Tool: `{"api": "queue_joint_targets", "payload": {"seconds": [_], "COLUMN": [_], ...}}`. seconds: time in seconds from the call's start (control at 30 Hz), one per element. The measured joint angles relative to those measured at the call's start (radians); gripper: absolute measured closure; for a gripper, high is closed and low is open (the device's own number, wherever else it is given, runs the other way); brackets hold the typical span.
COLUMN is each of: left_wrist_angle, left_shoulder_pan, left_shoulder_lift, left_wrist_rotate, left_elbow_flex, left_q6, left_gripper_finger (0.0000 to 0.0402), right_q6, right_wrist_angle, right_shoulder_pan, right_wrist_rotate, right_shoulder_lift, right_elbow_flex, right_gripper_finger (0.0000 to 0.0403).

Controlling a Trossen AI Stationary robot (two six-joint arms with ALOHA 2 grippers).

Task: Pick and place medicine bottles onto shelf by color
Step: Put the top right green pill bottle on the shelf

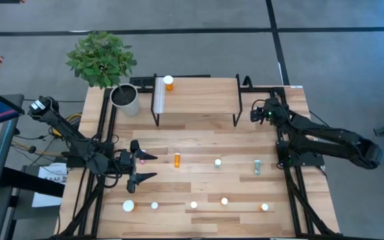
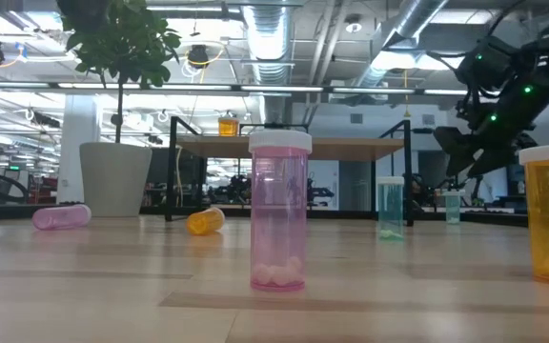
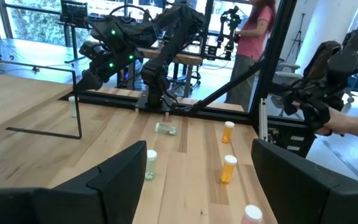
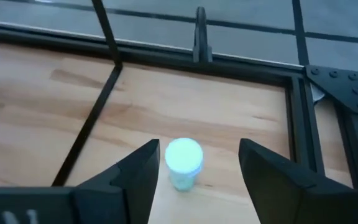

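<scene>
The shelf [image 1: 195, 100] stands at the table's far middle, and one orange bottle [image 1: 169, 83] stands on its left end. My right gripper [image 4: 197, 155] is open just off the shelf's right end. A pale teal bottle [image 4: 183, 163] with a white cap stands upright on the table between its fingers, which do not touch it. My left gripper [image 1: 149, 167] waits open at the table's left, above a pink bottle [image 3: 252, 214] lying on the table. More bottles stand or lie on the table: orange [image 1: 177, 160], teal [image 1: 217, 163] and pink [image 1: 193, 205].
A potted plant [image 1: 124, 99] stands left of the shelf. The shelf's black leg frame [image 4: 98, 93] runs close beside the teal bottle. A black rail [image 1: 292, 193] edges the table's right side. A person [image 3: 257, 37] stands in the room beyond the table.
</scene>
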Motion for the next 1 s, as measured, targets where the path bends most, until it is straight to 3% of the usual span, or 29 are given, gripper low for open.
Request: {"api": "queue_joint_targets", "payload": {"seconds": [0.57, 1.0], "left_wrist_angle": [0.000, 0.000], "left_shoulder_pan": [0.000, 0.000], "left_shoulder_lift": [0.000, 0.000], "left_wrist_rotate": [0.000, -0.011], "left_elbow_flex": [0.000, 0.000], "left_q6": [0.005, 0.010], "left_gripper_finger": [0.0125, 0.0125], "right_q6": [-0.057, -0.075], "right_wrist_angle": [0.181, 0.251], "right_shoulder_pan": [-0.006, -0.006], "right_wrist_rotate": [-0.051, -0.051], "right_shoulder_lift": [0.002, 0.149], "right_elbow_flex": [-0.070, -0.070], "right_gripper_finger": [0.0163, 0.0163]}}
